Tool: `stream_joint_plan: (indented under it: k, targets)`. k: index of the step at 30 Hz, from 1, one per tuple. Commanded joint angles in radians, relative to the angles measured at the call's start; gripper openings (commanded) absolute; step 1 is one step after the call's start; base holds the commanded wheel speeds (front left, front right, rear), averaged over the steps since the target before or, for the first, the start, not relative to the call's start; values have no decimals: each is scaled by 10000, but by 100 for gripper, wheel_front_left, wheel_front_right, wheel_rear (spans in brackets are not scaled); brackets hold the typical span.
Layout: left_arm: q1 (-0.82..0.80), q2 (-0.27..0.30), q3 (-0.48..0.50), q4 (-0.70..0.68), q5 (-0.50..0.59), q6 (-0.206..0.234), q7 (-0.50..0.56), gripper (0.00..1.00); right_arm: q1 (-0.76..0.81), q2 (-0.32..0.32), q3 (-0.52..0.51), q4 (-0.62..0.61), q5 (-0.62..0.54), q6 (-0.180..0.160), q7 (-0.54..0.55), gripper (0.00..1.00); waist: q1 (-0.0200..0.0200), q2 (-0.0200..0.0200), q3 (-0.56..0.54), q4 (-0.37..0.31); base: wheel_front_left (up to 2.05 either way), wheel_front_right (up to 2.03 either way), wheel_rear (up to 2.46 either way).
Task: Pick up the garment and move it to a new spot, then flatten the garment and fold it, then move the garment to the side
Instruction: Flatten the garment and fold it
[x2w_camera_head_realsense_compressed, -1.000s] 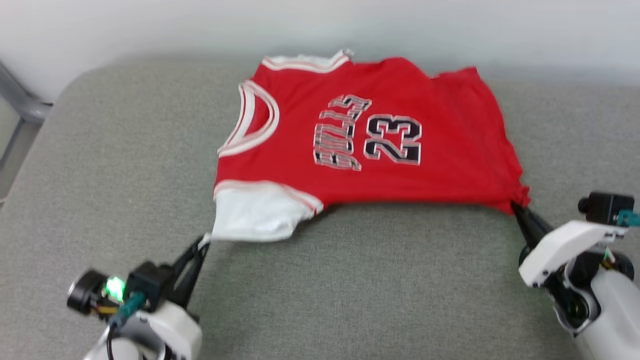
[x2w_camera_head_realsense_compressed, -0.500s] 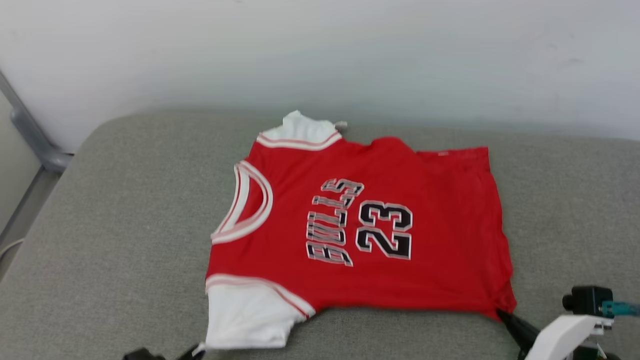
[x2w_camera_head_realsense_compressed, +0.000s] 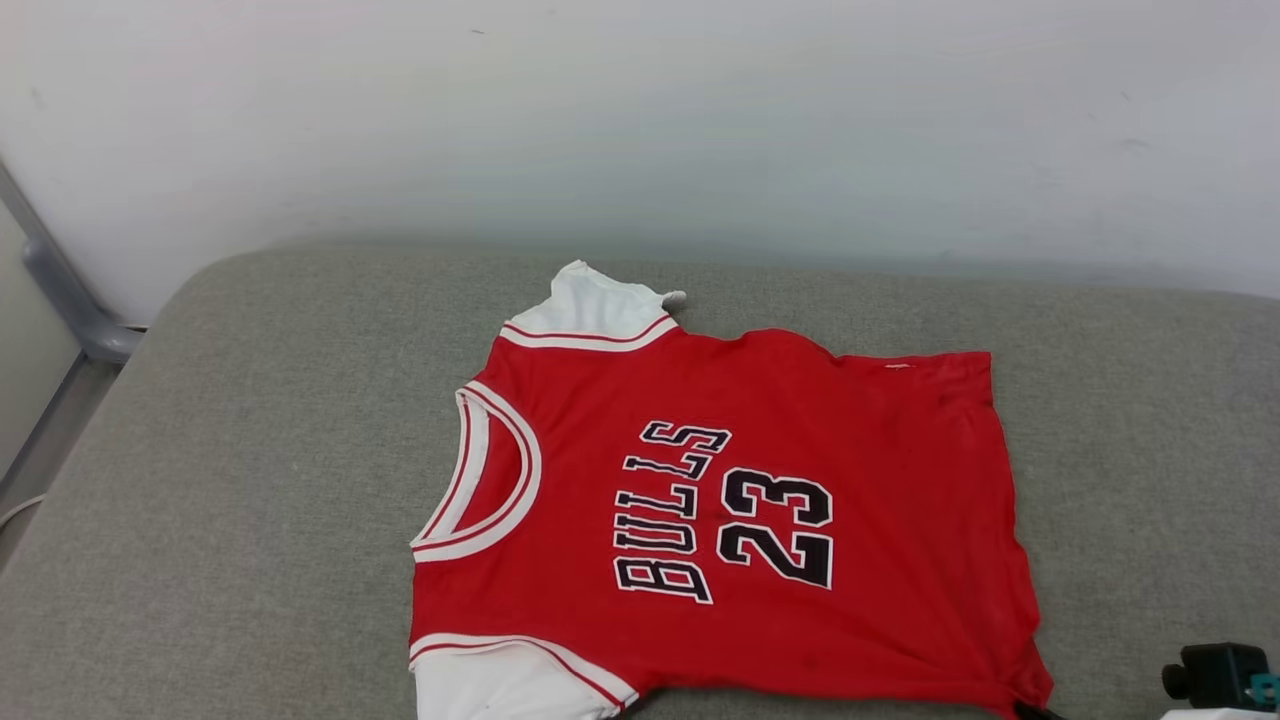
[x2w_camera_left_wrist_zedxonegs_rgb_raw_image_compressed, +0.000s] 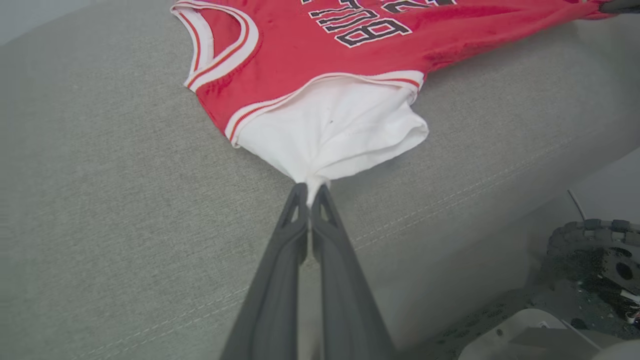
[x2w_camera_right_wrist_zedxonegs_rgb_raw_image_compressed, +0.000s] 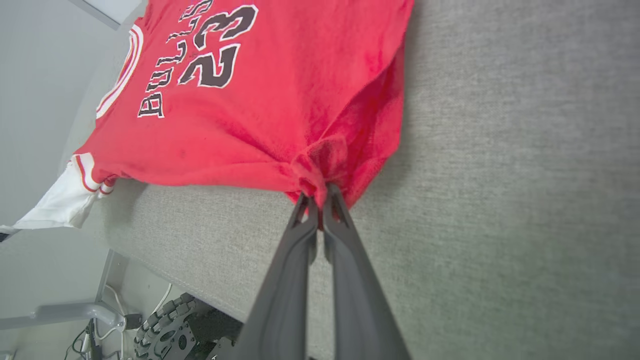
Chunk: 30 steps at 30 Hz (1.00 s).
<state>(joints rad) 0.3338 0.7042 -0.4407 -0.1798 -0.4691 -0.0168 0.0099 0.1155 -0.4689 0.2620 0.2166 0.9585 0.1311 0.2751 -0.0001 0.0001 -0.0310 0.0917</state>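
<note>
**A:** Where is trouble likeliest to start?

**B:** On the left. The left gripper (x2w_camera_left_wrist_zedxonegs_rgb_raw_image_compressed: 311, 190) has its fingers pressed together on just the tip of the near white sleeve (x2w_camera_left_wrist_zedxonegs_rgb_raw_image_compressed: 335, 125), at mid-frame in the left wrist view. That is a thin pinch. I judge a hard tug could slide the cloth free, or stretch the sleeve while the body lags behind.

**A:** And the garment itself?

**B:** The garment (x2w_camera_head_realsense_compressed: 720, 500) lies face up on the grey cushion (x2w_camera_head_realsense_compressed: 250, 450), from the centre to the lower right of the head view, apart from the wall (x2w_camera_head_realsense_compressed: 640, 120). Its neck opening (x2w_camera_head_realsense_compressed: 490, 480) points to the frame's left and its hem to the right. So the long axis runs left to right, dipping slightly toward the lower right. The far sleeve (x2w_camera_head_realsense_compressed: 590, 305), just above centre, looks partly tucked under.

**A:** The right side?

**B:** The right gripper (x2w_camera_right_wrist_zedxonegs_rgb_raw_image_compressed: 319, 196) is clamped on a bunched hem corner (x2w_camera_right_wrist_zedxonegs_rgb_raw_image_compressed: 325, 155), at the middle of the right wrist view. If the arms pull unevenly, the jersey may skew or hold that wrinkle, and the fold would come out crooked. Both pinches sit on the near edge, so dragging it nearer could take cloth over the cushion's front.
</note>
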Motion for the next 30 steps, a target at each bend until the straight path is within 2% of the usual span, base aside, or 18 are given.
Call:
stream_joint_plan:
  k: [1,6,14,19,30]
  targets:
    - [70,77,121,-153,4,78,-44,0,235,15,-200,-261,-33,-8,119,0,1,-1,18,-18,0,0,0]
    - [-590,293,495,-472,160,121,-231,0,384,247,-1010,-1130,-399,-8,653,0,1,-1,125,-43,0,0,0]
    - [-2366,212,634,-434,303,-240,-76,0,-522,825,-1880,-1994,-1173,-8,1913,0,1,-1,815,-168,0,0,0]
    - [-3667,43,556,72,491,-433,-11,0,-1224,1312,-2385,-2045,-1809,-8,2593,0,1,-1,1427,-193,0,0,0]
    - [-6169,-139,195,1721,736,-889,80,0,-2895,1719,-2544,-1590,-2961,-8,3395,0,1,-1,2513,-361,0,0,0]
